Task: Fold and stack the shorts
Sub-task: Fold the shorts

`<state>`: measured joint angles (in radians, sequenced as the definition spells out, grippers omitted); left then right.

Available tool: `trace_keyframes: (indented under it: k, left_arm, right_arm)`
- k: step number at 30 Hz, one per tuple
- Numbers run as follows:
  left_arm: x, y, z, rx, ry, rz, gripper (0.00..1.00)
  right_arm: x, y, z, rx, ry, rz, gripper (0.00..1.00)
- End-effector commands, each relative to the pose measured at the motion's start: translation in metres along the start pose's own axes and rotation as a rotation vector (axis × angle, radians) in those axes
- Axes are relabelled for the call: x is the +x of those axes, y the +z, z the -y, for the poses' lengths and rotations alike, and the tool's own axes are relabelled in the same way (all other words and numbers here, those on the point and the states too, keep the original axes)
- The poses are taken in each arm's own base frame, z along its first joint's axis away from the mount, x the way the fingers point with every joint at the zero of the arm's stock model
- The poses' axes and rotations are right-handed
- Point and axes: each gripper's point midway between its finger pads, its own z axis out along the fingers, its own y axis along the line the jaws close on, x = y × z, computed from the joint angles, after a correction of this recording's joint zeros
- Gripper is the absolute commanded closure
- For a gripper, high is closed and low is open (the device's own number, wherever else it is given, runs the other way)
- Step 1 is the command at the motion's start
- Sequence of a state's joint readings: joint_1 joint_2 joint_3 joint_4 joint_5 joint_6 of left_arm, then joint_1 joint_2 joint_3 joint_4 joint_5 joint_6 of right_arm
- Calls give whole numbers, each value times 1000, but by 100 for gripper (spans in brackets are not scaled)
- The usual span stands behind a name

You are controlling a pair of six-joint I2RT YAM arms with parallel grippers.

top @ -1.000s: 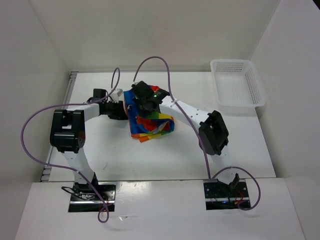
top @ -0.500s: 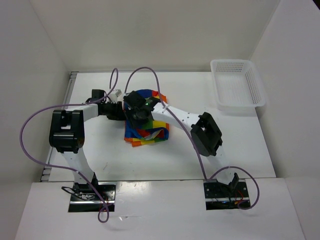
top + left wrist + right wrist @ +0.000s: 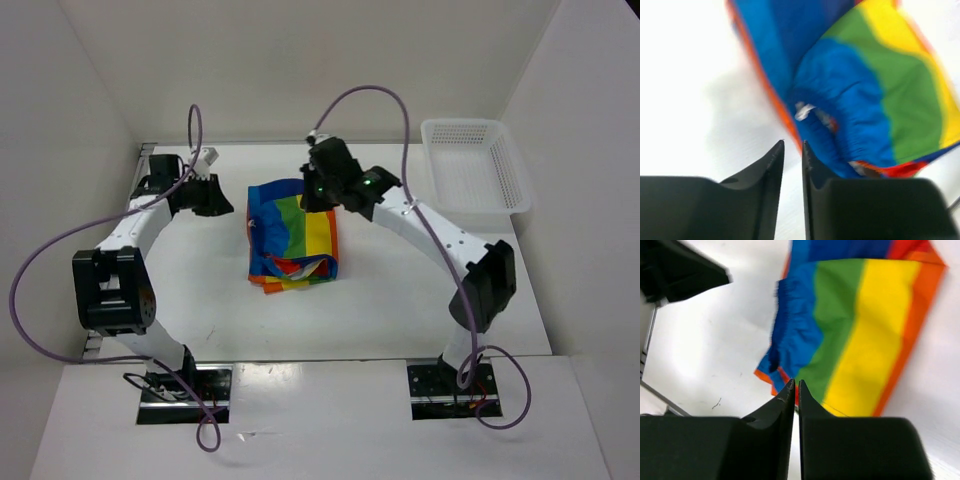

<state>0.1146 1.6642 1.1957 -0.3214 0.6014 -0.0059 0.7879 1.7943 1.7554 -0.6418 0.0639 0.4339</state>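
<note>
Shorts (image 3: 292, 235) lay folded mid-table (image 3: 200, 300), stripes up, blue waistband edge toward the left arm. Left gripper (image 3: 792, 145) hung near that edge, not touching, jaws a little apart & empty. Right gripper (image 3: 795, 382) hovered by the far right corner, jaws nearly together, also empty. Near hem looked ragged w/ layers peeking out, so fold prob. needed tidying: spread jaws wider, pinch all layers at once, square edges before stacking

Left tool (image 3: 793, 145) stands slightly parted, right tool (image 3: 795, 383) all but closed.
</note>
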Motion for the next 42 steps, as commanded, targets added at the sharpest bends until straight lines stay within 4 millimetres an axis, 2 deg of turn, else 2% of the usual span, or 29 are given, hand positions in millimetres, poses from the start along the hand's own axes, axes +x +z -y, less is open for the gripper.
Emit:
trace_keyframes:
  k: [1, 2, 3, 4, 6, 7, 10, 11, 13, 16, 18, 22, 24, 26, 27, 28, 29, 30, 32, 33, 34, 35, 36, 37, 40, 42]
  left_arm:
    - [-10, -1, 57, 156, 72, -3, 76]
    - [-10, 0, 68, 174, 92, -7, 76]
    - [-4, 10, 83, 207, 129, -14, 76]
    - [1, 14, 93, 234, 145, -19, 76]
    - [1, 24, 105, 257, 195, 0, 74]
    - [8, 32, 116, 281, 213, -15, 74]
    - [26, 55, 126, 316, 231, -56, 74]
    - [30, 59, 121, 300, 223, -68, 74]
    - [47, 73, 111, 267, 196, -126, 74]
    - [55, 74, 78, 176, 150, -141, 76]
    - [63, 79, 66, 153, 129, -156, 76]
    - [85, 93, 49, 131, 84, -218, 76]
    - [91, 99, 44, 121, 78, -230, 77]
    - [97, 106, 39, 121, 72, -239, 77]
    - [92, 106, 40, 121, 78, -229, 77]
    - [96, 108, 38, 121, 72, -239, 77]
    - [91, 109, 39, 121, 77, -230, 78]
    - [94, 108, 39, 121, 71, -242, 78]
    - [73, 99, 43, 127, 86, -198, 78]
    - [69, 93, 46, 146, 78, -192, 78]
    - [62, 88, 51, 158, 80, -186, 78]
    - [44, 80, 58, 160, 104, -148, 78]
    - [34, 74, 58, 154, 110, -127, 78]
    - [27, 66, 63, 154, 114, -120, 78]
    - [4, 59, 69, 175, 134, -74, 77]
    - [1, 63, 67, 175, 134, -73, 77]
  right_arm:
    - [6, 1, 36, 0, 119, -31, 91]
    - [8, 3, 44, -2, 133, -41, 91]
    - [19, 6, 45, -5, 135, -69, 91]
    - [25, 11, 42, -28, 137, -99, 91]
    - [42, 22, 45, -26, 129, -156, 91]
    - [46, 23, 52, -15, 136, -165, 91]
    - [68, 35, 61, 0, 172, -220, 91]
    - [70, 37, 65, -10, 184, -225, 91]
    - [87, 45, 77, 13, 203, -256, 91]
    - [123, 62, 93, 61, 211, -331, 93]
    - [146, 71, 106, 100, 226, -364, 94]
    - [183, 91, 133, 209, 246, -410, 96]
    - [190, 95, 140, 240, 241, -421, 97]
    - [188, 98, 142, 248, 239, -415, 98]
    - [182, 96, 141, 252, 236, -401, 98]
    - [176, 93, 138, 245, 236, -386, 98]
    - [157, 84, 133, 235, 232, -341, 98]
    - [153, 76, 131, 233, 232, -338, 98]
    - [122, 66, 122, 219, 227, -268, 98]
    - [107, 57, 116, 203, 227, -237, 98]
    - [95, 55, 113, 202, 225, -214, 98]
    - [85, 51, 109, 191, 216, -196, 98]
    - [79, 53, 106, 185, 215, -184, 98]
    - [62, 49, 100, 171, 215, -155, 98]
    - [43, 62, 101, 162, 228, -130, 98]
    - [31, 77, 109, 165, 246, -120, 98]
